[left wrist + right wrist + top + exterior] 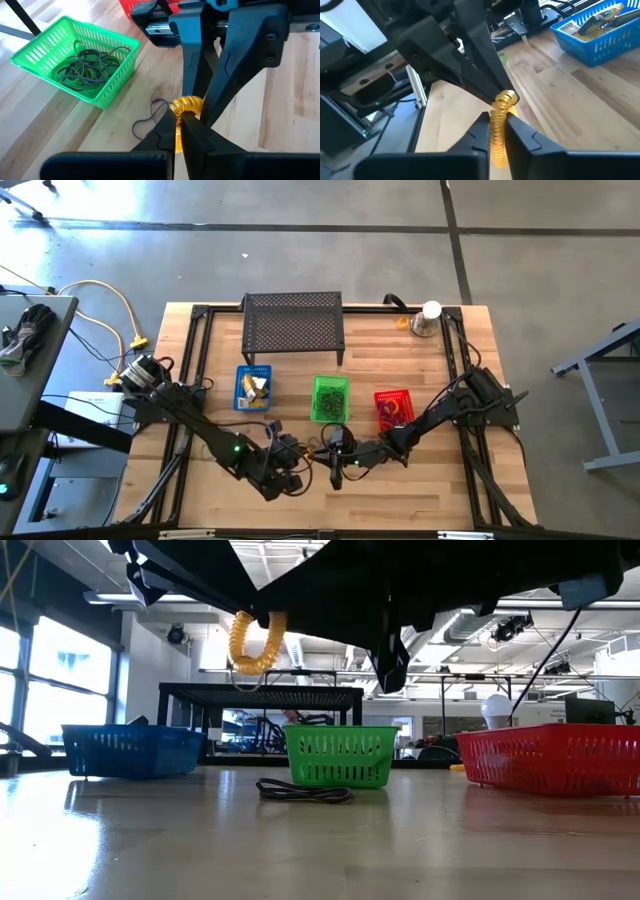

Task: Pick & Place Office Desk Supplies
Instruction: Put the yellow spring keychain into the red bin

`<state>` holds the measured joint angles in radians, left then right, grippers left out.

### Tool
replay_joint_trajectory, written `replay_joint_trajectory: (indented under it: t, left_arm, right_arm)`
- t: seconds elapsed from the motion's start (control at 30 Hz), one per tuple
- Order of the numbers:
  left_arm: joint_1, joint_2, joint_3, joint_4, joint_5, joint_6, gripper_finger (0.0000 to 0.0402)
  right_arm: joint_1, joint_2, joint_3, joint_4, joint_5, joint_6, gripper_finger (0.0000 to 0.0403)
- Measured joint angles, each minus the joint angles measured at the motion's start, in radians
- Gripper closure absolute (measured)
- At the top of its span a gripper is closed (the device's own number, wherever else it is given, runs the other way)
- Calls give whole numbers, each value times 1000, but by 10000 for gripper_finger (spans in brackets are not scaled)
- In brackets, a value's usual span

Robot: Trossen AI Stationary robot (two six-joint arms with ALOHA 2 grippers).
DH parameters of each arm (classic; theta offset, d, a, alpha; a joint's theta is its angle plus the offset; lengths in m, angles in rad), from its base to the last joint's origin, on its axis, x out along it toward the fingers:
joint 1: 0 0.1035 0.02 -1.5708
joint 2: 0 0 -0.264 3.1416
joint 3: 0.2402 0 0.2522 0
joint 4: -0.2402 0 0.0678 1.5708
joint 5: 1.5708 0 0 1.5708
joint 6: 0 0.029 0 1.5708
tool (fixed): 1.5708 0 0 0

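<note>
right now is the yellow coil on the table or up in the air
Up in the air. The yellow coil hangs above the table in the low view, pinched by both the left tool and the right tool.

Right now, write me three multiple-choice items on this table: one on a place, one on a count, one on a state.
1. Where does the dark loop on the bare table lie?
A. In front of the green basket
B. Inside the red basket
C. On the black mesh stand

2. How many plastic baskets stand in the row?
A. Two
B. Three
C. Four

3. What holds the yellow coiled loop?
A. Nothing; it lies flat on the table
B. The left gripper alone
C. Both the left gripper and the right gripper, above the table

Answers: 1 A, the low view shows the loop just before the green basket. 2 B, the blue basket, the green and the red stand side by side. 3 C, each wrist view shows its own fingers closed on the coil, with the other arm's fingers at its far end.
</note>
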<state>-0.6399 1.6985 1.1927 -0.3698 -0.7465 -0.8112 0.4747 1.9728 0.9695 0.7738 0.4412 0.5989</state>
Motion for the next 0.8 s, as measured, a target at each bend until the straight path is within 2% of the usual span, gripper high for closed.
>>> replay_joint_trajectory:
  t: [0.13, 0.33, 0.63, 0.73, 0.8]
  left_arm:
    - [3, 0, 0, 10, 52, -16, 389]
    - [3, 0, 0, 21, 61, 28, 380]
    - [5, 0, 2, 67, 63, 12, 287]
    - [5, 0, 2, 67, 73, -22, 274]
    - [5, 0, 2, 66, 88, -24, 273]
  right_arm:
    - [2, 0, 0, -11, -14, -1, 390]
    - [17, -5, 0, -21, -12, -29, 393]
    - [56, -10, 2, -164, -55, 5, 399]
    - [82, -24, 2, -257, -37, 11, 399]
    - [105, -64, 2, -346, 18, 38, 399]
